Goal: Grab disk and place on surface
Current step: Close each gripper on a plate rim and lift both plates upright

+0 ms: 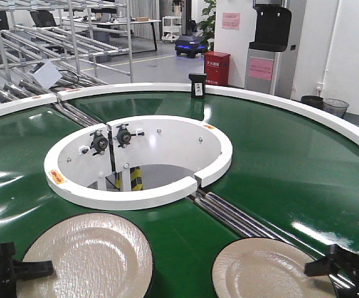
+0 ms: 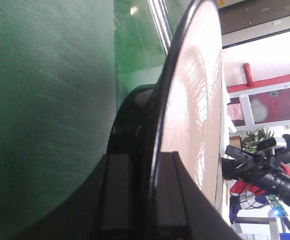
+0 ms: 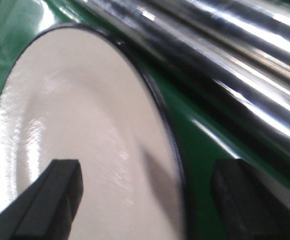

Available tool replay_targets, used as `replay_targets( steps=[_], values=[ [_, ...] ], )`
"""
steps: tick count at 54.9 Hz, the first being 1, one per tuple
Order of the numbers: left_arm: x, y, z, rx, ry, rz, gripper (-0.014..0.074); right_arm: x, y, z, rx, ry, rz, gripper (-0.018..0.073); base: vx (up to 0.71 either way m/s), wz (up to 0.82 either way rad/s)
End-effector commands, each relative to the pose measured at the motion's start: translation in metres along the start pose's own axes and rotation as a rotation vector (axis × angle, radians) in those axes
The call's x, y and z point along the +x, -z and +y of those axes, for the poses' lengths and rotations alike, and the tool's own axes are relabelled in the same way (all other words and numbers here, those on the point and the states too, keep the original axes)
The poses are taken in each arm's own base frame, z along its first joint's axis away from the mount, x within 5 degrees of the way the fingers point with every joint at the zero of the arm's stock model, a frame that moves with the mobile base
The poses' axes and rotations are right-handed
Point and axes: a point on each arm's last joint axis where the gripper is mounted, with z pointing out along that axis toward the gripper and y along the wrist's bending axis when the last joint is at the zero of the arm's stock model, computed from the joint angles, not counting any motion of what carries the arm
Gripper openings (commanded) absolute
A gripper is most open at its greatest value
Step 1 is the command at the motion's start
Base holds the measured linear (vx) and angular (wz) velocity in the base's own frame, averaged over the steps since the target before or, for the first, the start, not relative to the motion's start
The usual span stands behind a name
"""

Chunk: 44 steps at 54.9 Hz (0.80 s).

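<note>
A: which arm's ahead?
B: left gripper (image 1: 41,268) clamped on left disk's (image 1: 87,256) rim, belt's (image 1: 278,155) near edge. right gripper (image 3: 150,192) wide, straddling right disk's (image 3: 84,130) rim. table out of view

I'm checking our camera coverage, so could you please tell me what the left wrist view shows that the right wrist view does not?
Only the left wrist view: the left claw shut on the left disk seen edge-on, plus the right arm and the room beyond. Only the right wrist view: the right claw open astride the rim of the right disk, beside metal rollers. Both: a cream, dark-rimmed disk over the green belt.
</note>
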Motion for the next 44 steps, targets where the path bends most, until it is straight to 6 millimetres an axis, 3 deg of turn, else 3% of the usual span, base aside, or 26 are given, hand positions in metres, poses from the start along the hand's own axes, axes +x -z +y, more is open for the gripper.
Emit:
replay_targets(
  steps=[1,4,8,13,15,29,44],
  values=[
    [-0.012,0.008,-0.037,0.211,-0.013,-0.085,-0.0007,-0.005,-0.002,0.025,-0.084,0.033,-0.033,0.0533,0.00,0.00],
    [-0.012,0.008,-0.037,0.211,-0.013,-0.085,-0.0007,-0.002,-0.010,0.030,-0.098,0.033,-0.026,0.0483,0.00,0.00],
    [-0.012,0.008,-0.037,0.210,-0.013,-0.085,-0.0007,0.001,-0.017,0.038,-0.120,0.040,-0.018,0.0335,0.00,0.00],
    [-0.012,0.008,-0.037,0.210,-0.014,-0.083,-0.0007,0.002,-0.019,0.046,-0.149,0.052,-0.016,0.0055,0.00,0.00],
    [-0.012,0.008,-0.037,0.209,-0.014,-0.082,-0.0007,0.002,-0.017,0.048,-0.170,0.058,-0.016,-0.0017,0.00,0.00],
    [-0.011,0.011,-0.045,0.215,-0.037,-0.084,-0.0004,0.001,0.013,0.078,-0.316,0.094,-0.059,-0.0011,0.00,0.00],
    [-0.004,0.037,-0.099,0.269,-0.145,-0.126,-0.0001,0.012,0.083,0.132,-0.414,0.192,-0.205,-0.0009,0.00,0.00]
  ],
)
